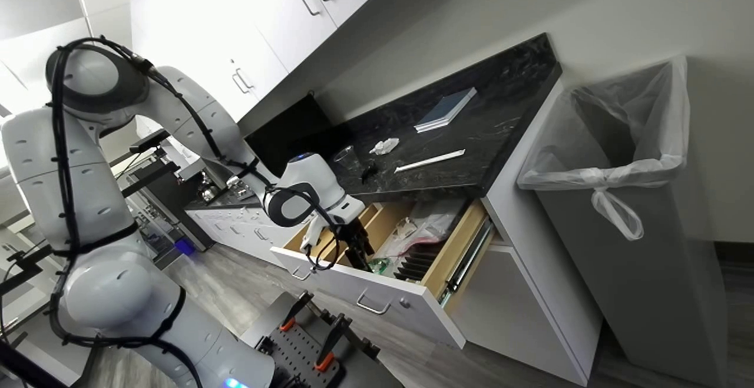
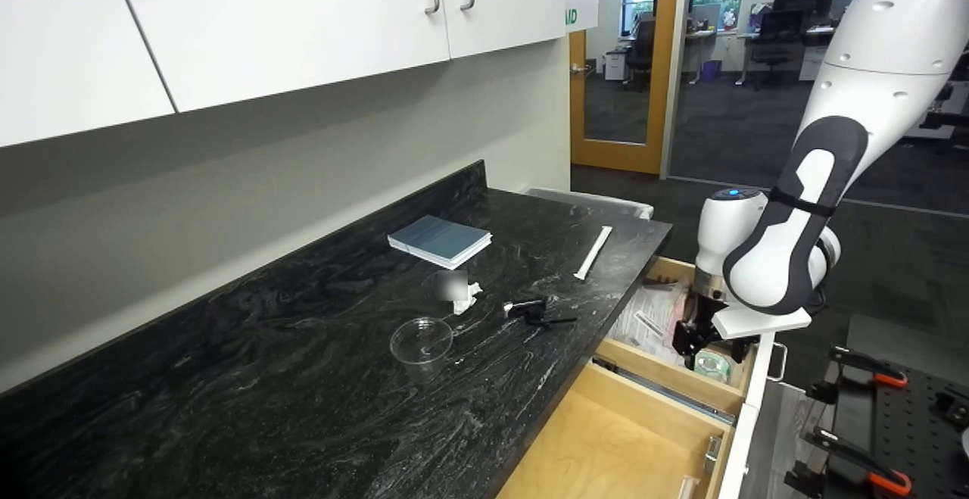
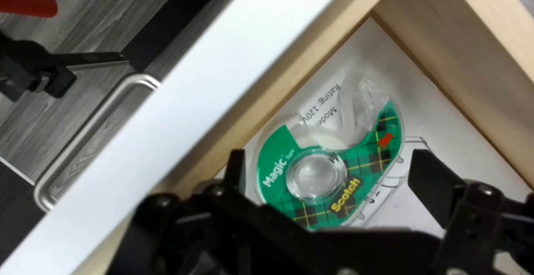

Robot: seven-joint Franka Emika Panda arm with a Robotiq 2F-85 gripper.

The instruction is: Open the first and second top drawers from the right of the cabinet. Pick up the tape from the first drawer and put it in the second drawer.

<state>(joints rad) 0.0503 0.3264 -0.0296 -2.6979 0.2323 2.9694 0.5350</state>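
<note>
The white cabinet (image 1: pixel 518 311) has two top drawers pulled open. The first drawer (image 1: pixel 406 308), also in an exterior view (image 2: pixel 760 366), holds plastic bags, papers and black items. The second drawer (image 2: pixel 606 438) beside it shows a light wood bottom. The green Scotch tape (image 3: pixel 358 170) in its clear dispenser lies flat on paper in the first drawer's front corner; it also shows in both exterior views (image 1: pixel 380 266) (image 2: pixel 713 365). My gripper (image 3: pixel 333 179) points down into that drawer, open, with one black finger on each side of the tape. The near edge of the tape is hidden behind the gripper.
The black countertop (image 2: pixel 303 378) overhangs the drawers and bears a book (image 2: pixel 440 239), a clear cup (image 2: pixel 422 344), a white stick (image 2: pixel 593 253) and a small black item (image 2: pixel 530 308). A grey bin (image 1: pixel 624 246) stands beside the cabinet. A black perforated plate (image 1: pixel 300 341) with clamps stands before the drawers.
</note>
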